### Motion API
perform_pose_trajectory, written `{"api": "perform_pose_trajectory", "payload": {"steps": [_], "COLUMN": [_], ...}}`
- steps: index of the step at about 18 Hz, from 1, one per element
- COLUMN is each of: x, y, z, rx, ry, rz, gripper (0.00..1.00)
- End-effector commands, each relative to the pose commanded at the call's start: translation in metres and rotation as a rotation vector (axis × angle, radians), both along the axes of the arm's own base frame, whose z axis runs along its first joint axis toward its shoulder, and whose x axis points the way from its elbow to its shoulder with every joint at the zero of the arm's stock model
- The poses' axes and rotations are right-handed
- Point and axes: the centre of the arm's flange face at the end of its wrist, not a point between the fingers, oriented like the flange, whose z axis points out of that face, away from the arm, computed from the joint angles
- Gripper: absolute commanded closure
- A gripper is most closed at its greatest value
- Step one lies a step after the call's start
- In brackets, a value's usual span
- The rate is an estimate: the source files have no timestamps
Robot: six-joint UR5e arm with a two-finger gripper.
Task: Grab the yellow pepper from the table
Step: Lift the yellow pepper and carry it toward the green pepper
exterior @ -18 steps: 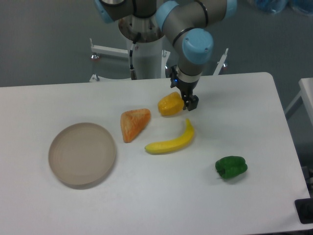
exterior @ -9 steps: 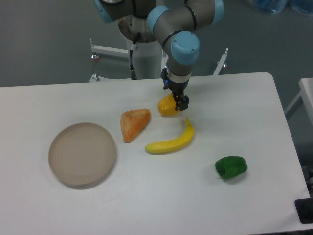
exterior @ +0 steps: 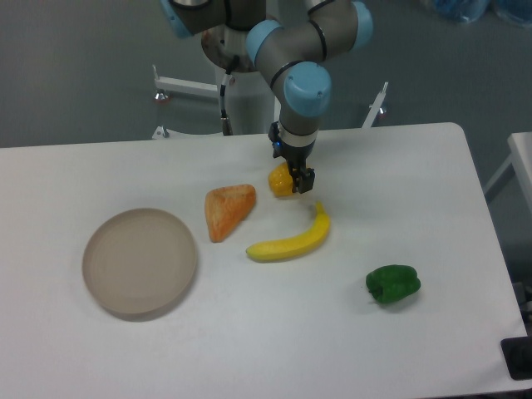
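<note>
A white table (exterior: 249, 349) with rounded corners fills the view, seen from above and in front. Toward its left edge sits a round tan plate (exterior: 140, 262). Next, nearer the middle, lies an orange wedge-shaped piece (exterior: 228, 209). Just right of the wedge and closer to the back edge rests the yellow pepper (exterior: 280, 180), small and glossy, with only its left part showing because the robot's black gripper (exterior: 298, 180) stands over its right side. A second ago the gripper stood at the pepper's right flank with most of the fruit in view; it has since slid leftward over the pepper and now covers a good share of it. The open fingers are still above the pepper. The pepper appears to be resting on the table, so the lift looks not yet done; lowering, closing and rising seem to be what remains. In front of the pepper lies a curved banana (exterior: 291, 240), close by but not touching it. Well apart, toward the front right corner, sits a green pepper (exterior: 392, 284).
</note>
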Motion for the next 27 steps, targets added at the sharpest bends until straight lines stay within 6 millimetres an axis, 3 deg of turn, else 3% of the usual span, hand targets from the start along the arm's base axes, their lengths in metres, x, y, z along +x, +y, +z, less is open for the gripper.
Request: {"api": "perform_pose_trajectory", "payload": {"steps": [1, 2, 6, 8, 11, 15, 20, 27], "x": [-0.001, -0.003, -0.020, -0.032, -0.062, -0.096, -0.134, -0.151], "y": [0.002, 0.003, 0.013, 0.020, 0.031, 0.055, 0.093, 0.105], "z": [-0.001, 0.002, 0.029, 0.054, 0.096, 0.129, 0.137, 0.138], "rx": [-0.004, -0.007, 0.006, -0.005, -0.026, -0.032, -0.033, 0.056], "ry": [0.001, 0.011, 0.048, 0.044, 0.023, 0.016, 0.020, 0.106], "rz": [0.003, 0.002, 0.031, 0.035, 0.059, 0.070, 0.069, 0.047], "gripper": [0.59, 0.64, 0.69, 0.75, 0.75, 0.75, 0.75, 0.71]}}
